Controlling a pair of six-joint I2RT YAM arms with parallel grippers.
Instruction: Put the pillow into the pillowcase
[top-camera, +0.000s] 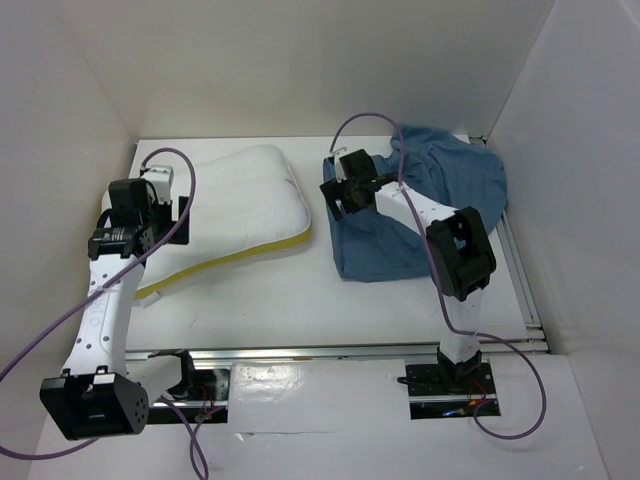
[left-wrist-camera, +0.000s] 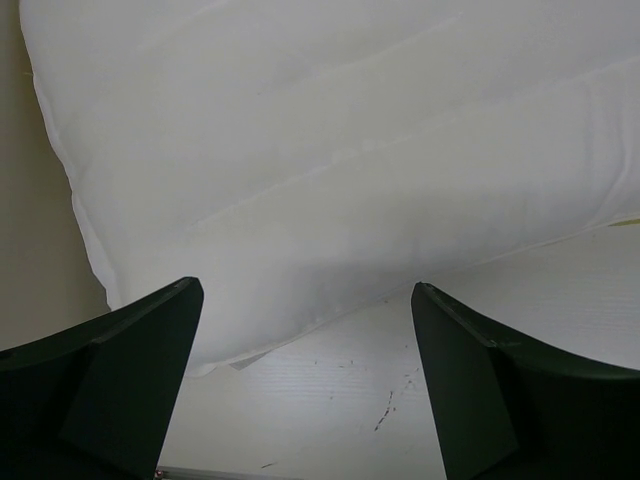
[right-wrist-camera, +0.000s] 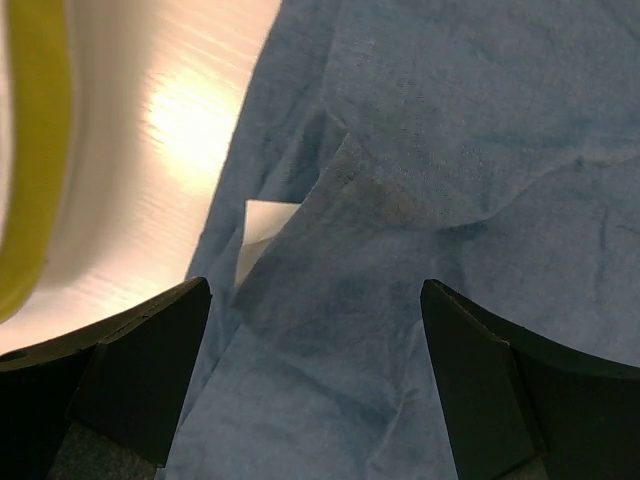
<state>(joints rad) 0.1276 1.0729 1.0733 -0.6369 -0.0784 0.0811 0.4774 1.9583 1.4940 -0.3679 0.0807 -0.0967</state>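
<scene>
The right pincer (right-wrist-camera: 312, 290) gaped wide over the pillowcase (right-wrist-camera: 470, 150), the left pincer (left-wrist-camera: 306, 288) wide by the pillow (left-wrist-camera: 300, 130). The two lay apart on the tabletop (top-camera: 300, 300), neither gripped, nothing inserted yet.

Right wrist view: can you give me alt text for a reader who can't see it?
The open right gripper points at the wrinkled blue pillowcase, which fills most of the picture between its two dark fingers. To the left lies a strip of bare white table under glare, with the yellow-edged pillow just showing at the far left.
</scene>
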